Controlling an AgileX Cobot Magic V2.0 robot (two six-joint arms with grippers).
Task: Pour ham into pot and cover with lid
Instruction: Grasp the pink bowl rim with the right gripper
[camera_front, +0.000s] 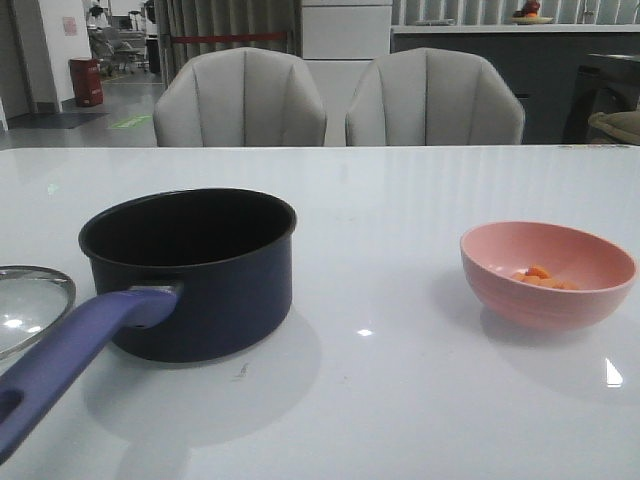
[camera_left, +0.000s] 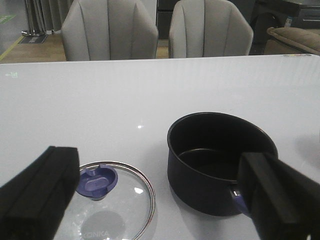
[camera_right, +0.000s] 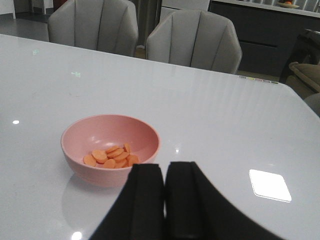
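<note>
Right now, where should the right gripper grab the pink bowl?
Probably the near rim of the pink bowl, from above, one finger inside. It sits upright and open, the ham low in the bottom. The right gripper, fingers together, must open first.

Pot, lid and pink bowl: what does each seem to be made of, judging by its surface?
The pot looks like coated metal: dark navy outside with a soft sheen, matte black inside; its lavender handle looks plastic or silicone. The lid is clear glass, the table showing through, with a shiny steel-looking rim and a blue, probably plastic, knob. The pink bowl looks like matte plastic or melamine; ceramic can't be ruled out.
</note>
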